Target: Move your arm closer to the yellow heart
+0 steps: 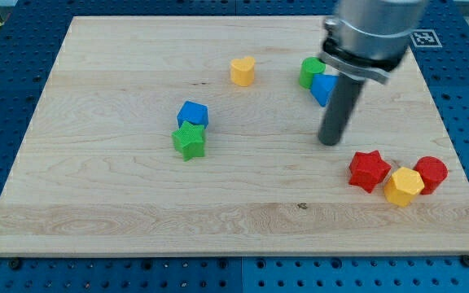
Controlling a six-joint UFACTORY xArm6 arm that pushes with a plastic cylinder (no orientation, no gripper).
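The yellow heart [243, 71] lies near the view's top, left of centre-right. My tip [330, 142] rests on the board well to the right of and below the heart, apart from it. A green block [310, 72] and a blue block [324, 88] sit just above my tip, partly hidden by the rod.
A blue block [193, 114] touches a green star [189, 141] left of centre. At the lower right a red star [369, 170], a yellow block [403, 186] and a red block [431, 173] are clustered. The wooden board [96, 203] lies on a blue perforated table.
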